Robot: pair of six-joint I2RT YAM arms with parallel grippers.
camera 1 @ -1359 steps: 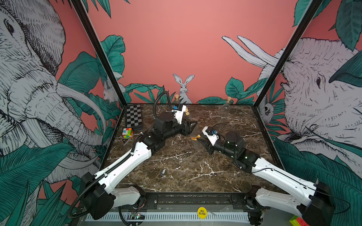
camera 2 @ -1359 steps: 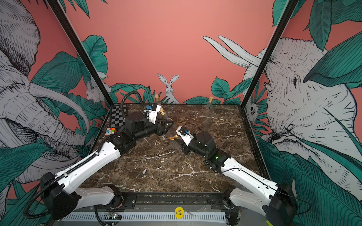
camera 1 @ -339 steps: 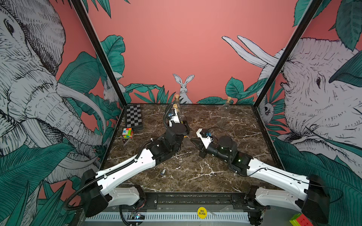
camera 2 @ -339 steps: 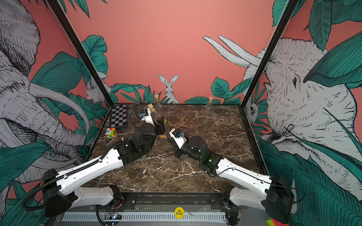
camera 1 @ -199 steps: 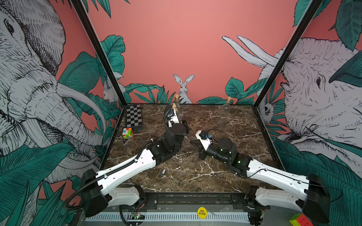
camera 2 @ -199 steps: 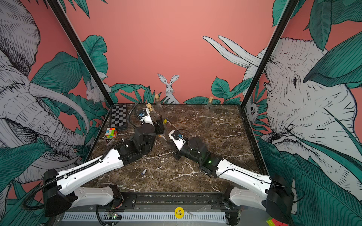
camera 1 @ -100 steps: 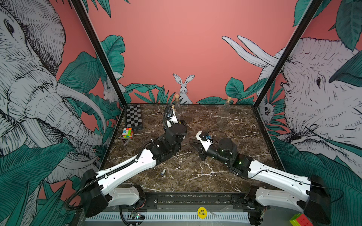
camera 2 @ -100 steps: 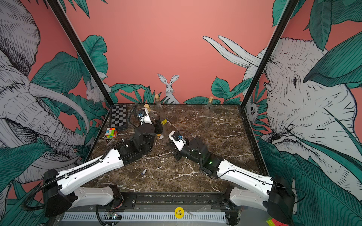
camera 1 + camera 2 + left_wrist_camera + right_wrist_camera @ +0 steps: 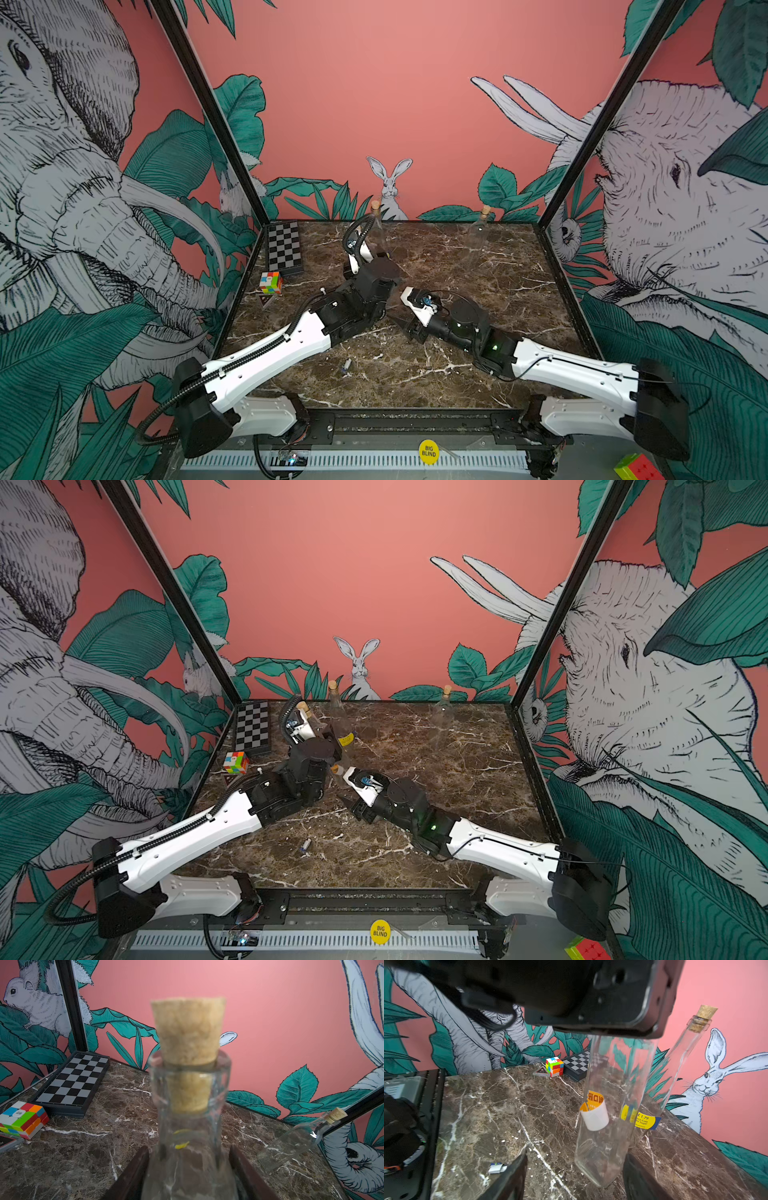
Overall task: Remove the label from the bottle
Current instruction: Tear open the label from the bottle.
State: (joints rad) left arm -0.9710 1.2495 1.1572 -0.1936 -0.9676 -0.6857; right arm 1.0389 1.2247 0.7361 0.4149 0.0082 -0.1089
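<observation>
Right wrist view is showing the right gripper standing open, its fingers either side of the bottle's base without gripping. A second ago it was pinched shut.

One paper scrap is lying on the table, near left.

The bottle is hanging at mid-table with its long axis almost upright, cork pointing up and base well above the marble.

Its orange label is curling half off.

The left gripper is clamping the bottle below the neck.

Three bottles are showing: a second bottle, yellow-tagged, is standing just behind, and a third bottle at far right.

One cube and one board are sitting far left.
</observation>
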